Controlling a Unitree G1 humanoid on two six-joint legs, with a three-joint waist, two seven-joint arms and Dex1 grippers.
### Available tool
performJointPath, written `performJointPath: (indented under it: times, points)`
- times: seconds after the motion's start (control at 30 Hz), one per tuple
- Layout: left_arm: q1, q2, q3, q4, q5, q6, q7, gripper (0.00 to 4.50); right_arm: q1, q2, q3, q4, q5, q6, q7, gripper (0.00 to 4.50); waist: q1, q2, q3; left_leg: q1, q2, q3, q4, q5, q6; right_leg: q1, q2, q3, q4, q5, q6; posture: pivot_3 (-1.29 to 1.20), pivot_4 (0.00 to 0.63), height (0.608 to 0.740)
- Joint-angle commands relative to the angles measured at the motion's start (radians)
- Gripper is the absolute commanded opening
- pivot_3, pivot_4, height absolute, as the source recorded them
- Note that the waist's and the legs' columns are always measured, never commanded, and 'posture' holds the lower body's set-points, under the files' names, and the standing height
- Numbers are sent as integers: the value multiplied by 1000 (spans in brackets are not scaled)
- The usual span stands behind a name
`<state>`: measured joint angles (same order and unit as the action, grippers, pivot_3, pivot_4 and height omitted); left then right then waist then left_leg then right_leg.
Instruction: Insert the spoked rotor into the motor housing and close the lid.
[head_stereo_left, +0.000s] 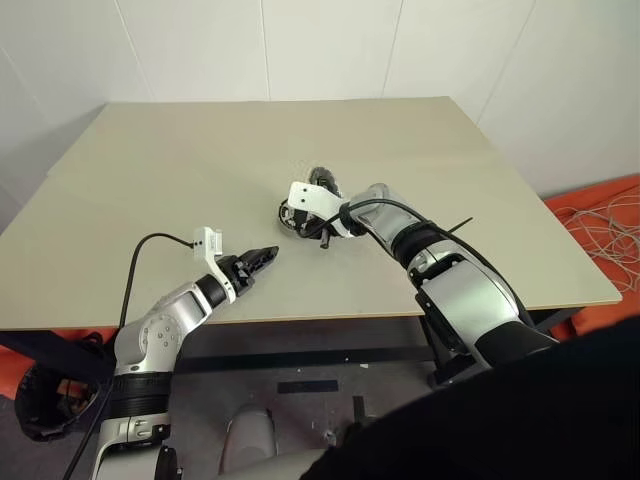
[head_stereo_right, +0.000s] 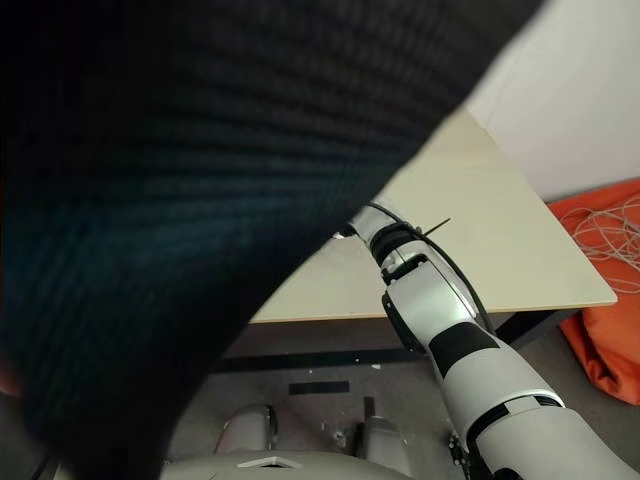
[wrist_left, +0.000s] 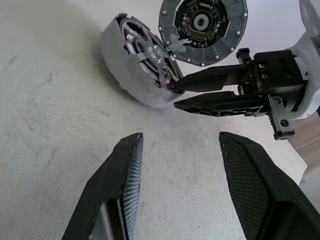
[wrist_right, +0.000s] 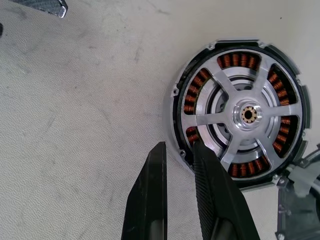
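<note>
I log: beige surface (head_stereo_right: 480, 230), orange cloth (head_stereo_right: 610, 330) with pale cable (head_stereo_right: 610, 235) on it, floor (head_stereo_right: 330, 400).

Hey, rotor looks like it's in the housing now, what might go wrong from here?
1. The right hand pinches the motor housing by its rim, and the housing sits tilted, so it may slip or drop flat.
2. The lid leans right behind the housing; a shift could knock it.
3. The spoked rotor may not be fully seated.

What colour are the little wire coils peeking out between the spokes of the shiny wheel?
Orange-brown copper coils, clearest in the right wrist view.
</note>
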<state>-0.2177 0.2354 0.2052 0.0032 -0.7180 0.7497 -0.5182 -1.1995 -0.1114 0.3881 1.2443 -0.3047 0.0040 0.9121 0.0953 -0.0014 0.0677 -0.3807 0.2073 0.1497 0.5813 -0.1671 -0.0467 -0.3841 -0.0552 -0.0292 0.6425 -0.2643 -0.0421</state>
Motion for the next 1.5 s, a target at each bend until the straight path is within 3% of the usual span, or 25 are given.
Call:
performJointPath:
  times: [0.03,0.3,0.43,1.23,1.33,1.5]
  points:
    - [-10,3,4,-25,0,-17,-2,2549,-12,-12,-12,-5,-7,6,-6,835,0,0,0,0,0,0,0,0,0,0,0,0,0,0,0,0,0,740]
    - [-11,-1,4,-23,1,-19,2,2549,-13,-13,-17,-2,-10,11,-23,835,0,0,0,0,0,0,0,0,0,0,0,0,0,0,0,0,0,740]
    - [-11,-1,7,-21,1,-20,3,2549,-12,-14,-11,-4,-16,0,-19,55,1,0,0,0,0,0,0,0,0,0,0,0,0,0,0,0,0,740]
    - [-17,-6,7,-4,11,-32,0,2549,-11,-26,-16,-27,-30,-48,26,55,0,0,0,1,0,0,1,0,1,1,-1,0,0,0,0,0,0,740]
    - [-17,-6,8,-4,11,-33,0,2549,-18,-15,-21,-20,-28,-41,13,573,0,0,0,1,0,0,1,0,1,1,-1,0,0,0,0,0,0,740]
    - [-10,-6,9,-9,11,-33,1,2549,-28,-5,-27,-25,-25,-46,4,2120,-1,0,0,1,0,0,1,0,1,0,-1,0,1,0,0,0,0,740]
